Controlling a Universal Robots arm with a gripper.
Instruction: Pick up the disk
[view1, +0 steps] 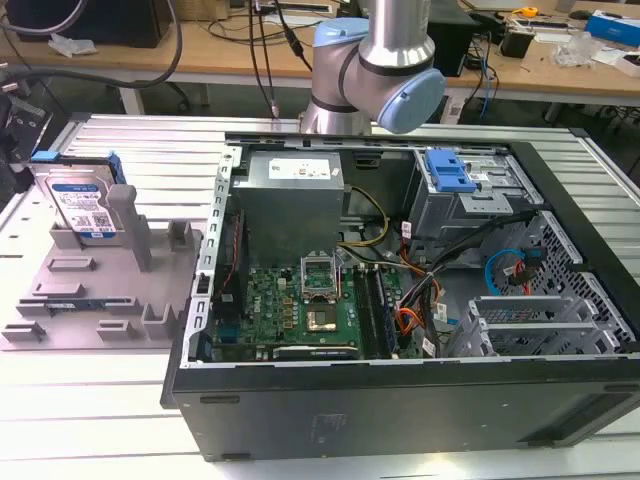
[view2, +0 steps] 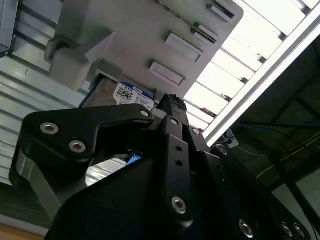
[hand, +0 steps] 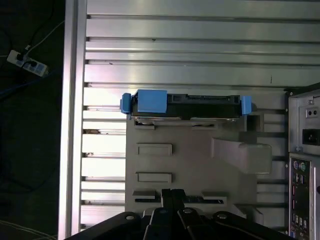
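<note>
One silver-grey disk (view1: 85, 205), blue-railed, seemingly upright in grey fixture (view1: 100, 295)

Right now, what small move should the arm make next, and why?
Probably carry the pincer over the disk: in the first wrist view it stands on edge in the fixture, and the pincer is well apart from it, holding nothing.

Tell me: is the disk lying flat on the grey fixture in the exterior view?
No, the disk stands upright on its edge on the grey fixture, with its printed label facing the camera.
</note>
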